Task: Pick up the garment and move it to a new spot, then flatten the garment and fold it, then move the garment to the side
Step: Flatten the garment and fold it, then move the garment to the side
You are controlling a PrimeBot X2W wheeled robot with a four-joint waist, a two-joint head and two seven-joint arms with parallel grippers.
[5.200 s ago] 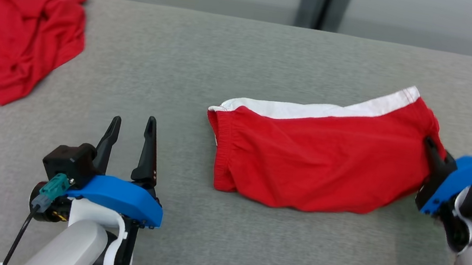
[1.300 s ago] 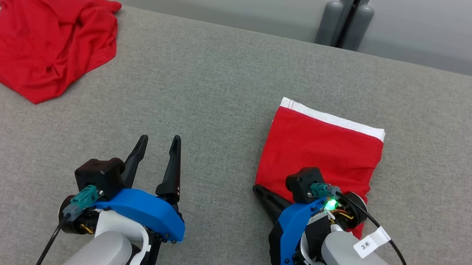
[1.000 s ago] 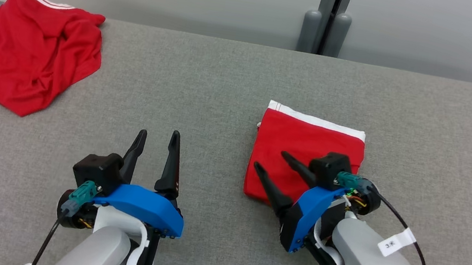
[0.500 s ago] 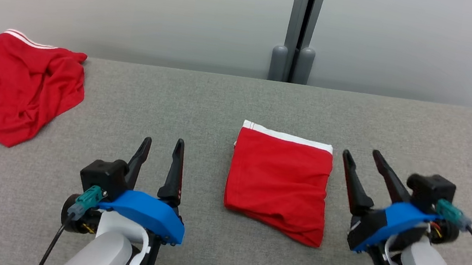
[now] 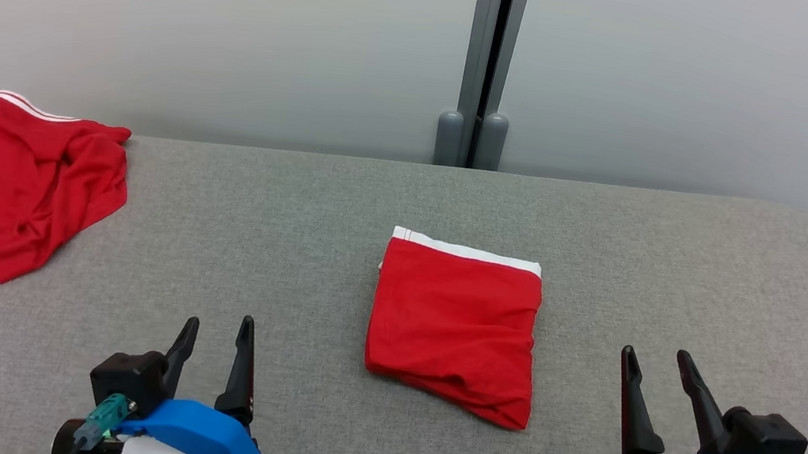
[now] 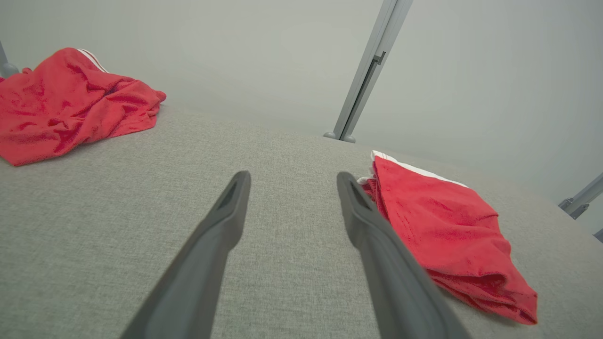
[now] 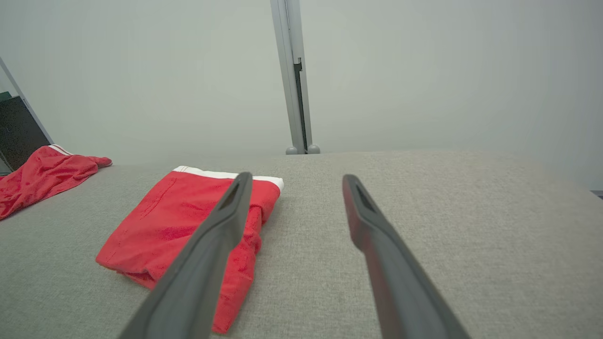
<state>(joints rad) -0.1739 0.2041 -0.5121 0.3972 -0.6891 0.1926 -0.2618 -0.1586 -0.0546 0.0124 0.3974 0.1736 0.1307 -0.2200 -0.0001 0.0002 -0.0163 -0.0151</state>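
A red garment with a white waistband lies folded into a rough square at the middle of the grey table; it also shows in the left wrist view and the right wrist view. My left gripper stands open near the front edge, left of the garment, with nothing between its fingers. My right gripper stands open to the garment's right, apart from it and empty. In each wrist view the two dark fingers are spread apart.
A second red garment lies crumpled at the table's far left, seen too in the left wrist view. A grey post rises against the pale wall behind the table. The table's right end curves off at the far right.
My right gripper has lifted off the folded garment and drawn back to its right, open. The head view has tilted up, showing more wall. The garment lies still.
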